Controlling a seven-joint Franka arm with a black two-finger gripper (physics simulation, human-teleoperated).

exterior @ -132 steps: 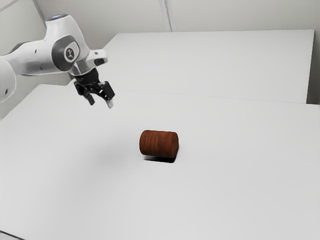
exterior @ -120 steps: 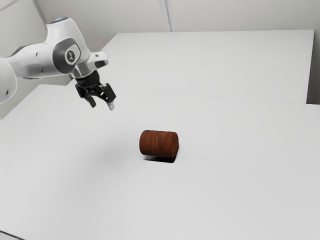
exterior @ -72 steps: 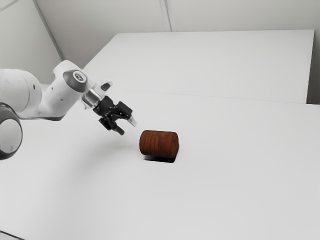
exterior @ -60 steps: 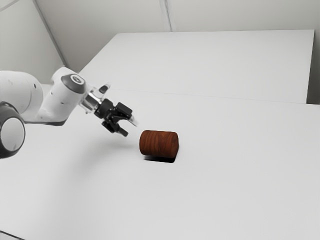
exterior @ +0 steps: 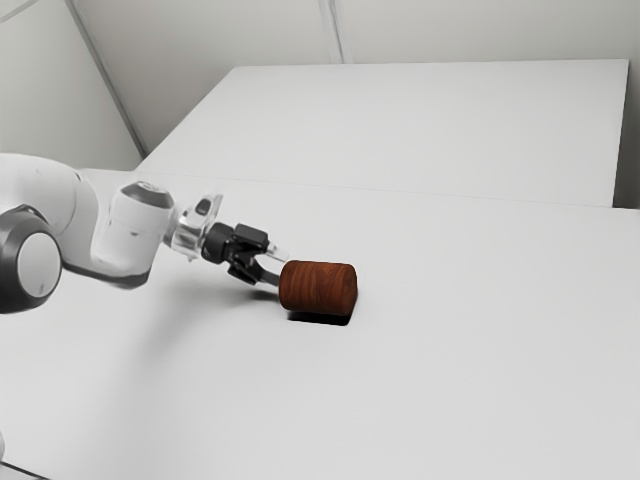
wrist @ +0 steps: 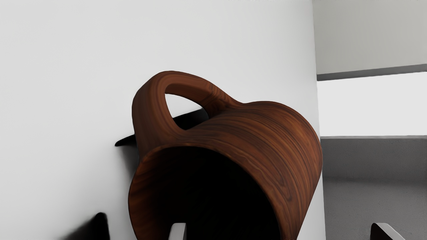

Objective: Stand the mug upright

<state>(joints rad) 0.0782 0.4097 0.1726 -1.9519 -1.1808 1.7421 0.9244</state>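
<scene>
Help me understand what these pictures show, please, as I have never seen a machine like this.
The machine is a robot arm ending in a black gripper with two fingers, which works like a simple hand. These are simulated renders, not photographs.

The exterior view is taken from the arm's side; the wrist view comes from a camera on the arm's hand, looking past its fingertips.

On the white table lies a wood-grained mug, on its side, with its open mouth toward the gripper. The wrist view also shows its handle.

Nothing is held: the fingers stand apart, with a gap between one of them and the mug.
</scene>
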